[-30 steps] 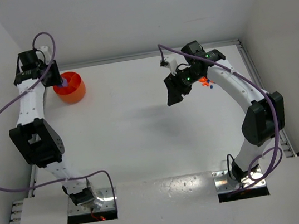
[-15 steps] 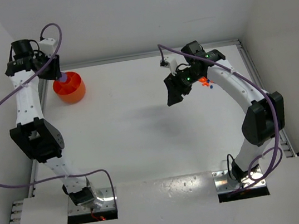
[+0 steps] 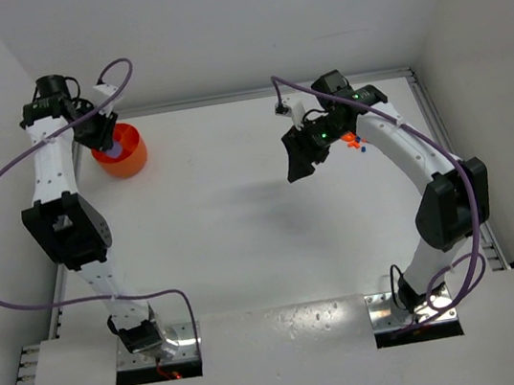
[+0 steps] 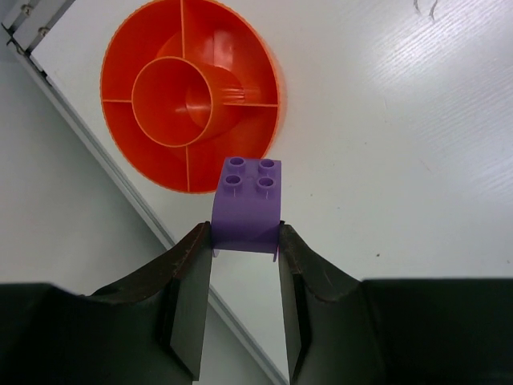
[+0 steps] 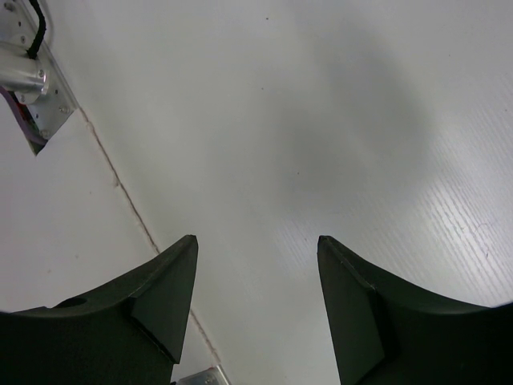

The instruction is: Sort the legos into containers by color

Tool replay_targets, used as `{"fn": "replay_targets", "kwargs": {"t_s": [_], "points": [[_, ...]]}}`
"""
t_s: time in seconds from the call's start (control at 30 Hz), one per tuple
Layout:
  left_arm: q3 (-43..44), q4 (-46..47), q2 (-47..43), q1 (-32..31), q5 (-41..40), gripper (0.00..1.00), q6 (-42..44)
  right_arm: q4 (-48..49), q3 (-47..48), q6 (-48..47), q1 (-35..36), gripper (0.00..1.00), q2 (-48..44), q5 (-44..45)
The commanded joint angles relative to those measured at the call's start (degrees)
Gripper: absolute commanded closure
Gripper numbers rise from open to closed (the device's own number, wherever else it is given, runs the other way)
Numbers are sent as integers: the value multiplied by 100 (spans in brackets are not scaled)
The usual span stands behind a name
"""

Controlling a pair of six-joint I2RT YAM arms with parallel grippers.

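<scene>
left wrist view: the left gripper (image 4: 244, 241) is clenched on one purple brick (image 4: 247, 207), its two fingers pressing the brick's opposite side faces. the brick is square with four studs, so it has no long axis to speak of. its studded face lies at the end pointing away from the gripper.

the orange bowl (image 4: 144, 156) stands at the far-left corner of the desk (image 4: 401, 144). it lies ahead of the fingertips and a little to their left, and in this view the brick's studded end overlaps the bowl's near rim. the release probably calls for a short advance along the gripper's own pointing direction, toward a compartment.

counts:
- one bowl, with one round central cup and a ring split by four ribs into four sectors; no brick shows in any of them.
- one purple brick, in the grasp.
- a small cluster of bricks (image 3: 357, 146), orange and blue, on the desk just beside the right arm; too small to count.

the left arm is the nearer to the bowl; the right is well apart from it. the right gripper (image 5: 256, 245) hangs released over bare desk, jaws wide and nothing between them.
</scene>
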Motion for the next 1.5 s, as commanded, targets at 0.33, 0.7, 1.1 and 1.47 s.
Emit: {"fn": "replay_targets", "kwargs": {"t_s": [0.33,0.7,1.1,1.47], "points": [[28,-123,357,-36,6,85,772,159,41,43,-28,38,-112,-141],[81,175,481,-88,-161,85,824,107,41,43,-28,38,-59,-141],[81,369,594,-88,-319,85,956,107,41,43,-28,38,-59,-194],[29,614,648,-141,-433,81,1018,107,41,-9,-28,38,-59,-194]]}}
